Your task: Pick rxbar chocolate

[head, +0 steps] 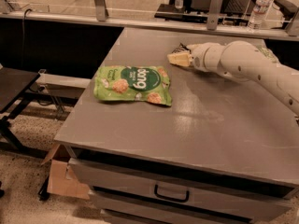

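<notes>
My gripper (178, 58) is low over the far middle of the grey table (187, 120), at the end of the white arm (243, 62) that reaches in from the right. A small dark flat thing (180, 46), which looks like the rxbar chocolate, lies right behind the gripper and is mostly hidden by it. The large green snack bag (133, 84) with white lettering lies flat to the left of the gripper, apart from it.
A bit of a smaller green bag (267, 53) shows behind the arm at the far right. Water bottles (259, 7) stand on the counter behind. The table has a drawer (170, 193) at the front. A cardboard box (60, 176) sits on the floor at the left.
</notes>
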`<action>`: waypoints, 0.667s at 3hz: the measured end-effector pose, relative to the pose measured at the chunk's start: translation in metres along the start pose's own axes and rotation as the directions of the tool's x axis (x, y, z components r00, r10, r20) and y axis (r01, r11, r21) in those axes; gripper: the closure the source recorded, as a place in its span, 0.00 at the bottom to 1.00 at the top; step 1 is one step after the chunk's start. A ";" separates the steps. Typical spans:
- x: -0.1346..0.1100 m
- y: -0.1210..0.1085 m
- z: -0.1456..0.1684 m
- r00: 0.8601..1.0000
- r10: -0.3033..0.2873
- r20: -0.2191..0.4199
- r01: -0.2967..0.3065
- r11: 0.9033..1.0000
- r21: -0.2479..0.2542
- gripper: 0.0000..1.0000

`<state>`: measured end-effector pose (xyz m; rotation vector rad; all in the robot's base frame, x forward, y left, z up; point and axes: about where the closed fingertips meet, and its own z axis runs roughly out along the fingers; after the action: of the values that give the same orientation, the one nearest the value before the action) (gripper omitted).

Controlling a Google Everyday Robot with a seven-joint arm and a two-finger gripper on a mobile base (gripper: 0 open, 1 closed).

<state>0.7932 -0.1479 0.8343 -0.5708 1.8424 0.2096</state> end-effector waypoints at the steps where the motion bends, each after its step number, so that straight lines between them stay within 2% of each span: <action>1: 0.000 0.000 0.000 1.000 0.000 0.000 0.000 1.000 0.000 1.00; 2: 0.000 0.000 0.000 1.000 0.000 0.000 0.000 1.000 0.000 1.00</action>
<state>0.7932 -0.1479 0.8344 -0.5707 1.8423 0.2097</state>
